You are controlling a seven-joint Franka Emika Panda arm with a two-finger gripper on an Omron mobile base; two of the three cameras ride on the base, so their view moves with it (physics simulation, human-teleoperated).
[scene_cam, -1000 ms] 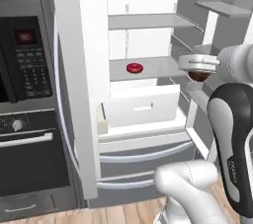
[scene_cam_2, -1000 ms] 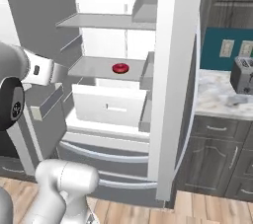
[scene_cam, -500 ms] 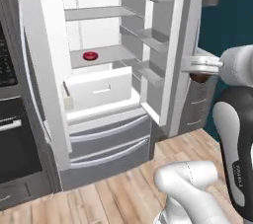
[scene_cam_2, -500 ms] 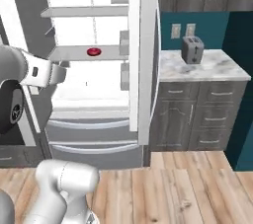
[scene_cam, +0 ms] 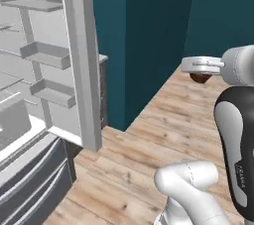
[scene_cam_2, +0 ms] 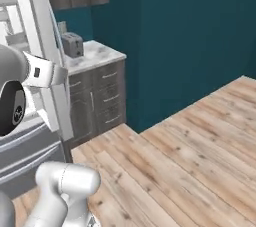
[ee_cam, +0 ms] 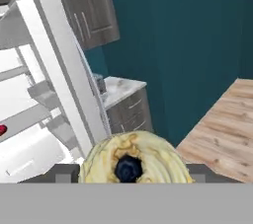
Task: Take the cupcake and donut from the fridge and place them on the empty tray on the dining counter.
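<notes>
open fridge door [scene_cam: 82, 60], toaster [scene_cam_2: 72, 45], teal wall [scene_cam_2: 190, 36]

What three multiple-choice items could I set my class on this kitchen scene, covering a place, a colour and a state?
1. Where is the cupcake?
A. On a fridge shelf
B. Between the jaws
C. On the floor

2. What colour is the wall?
A. Teal
B. Yellow
C. White

3. How is the fridge door?
A. Shut
B. Taken off
C. Open

Answers:
1 B: the hand view shows the cupcake sitting between the two finger tips.
2 A: the wall is dark teal in the right base view.
3 C: the fridge door stands swung out, with its inner racks on show.
</notes>
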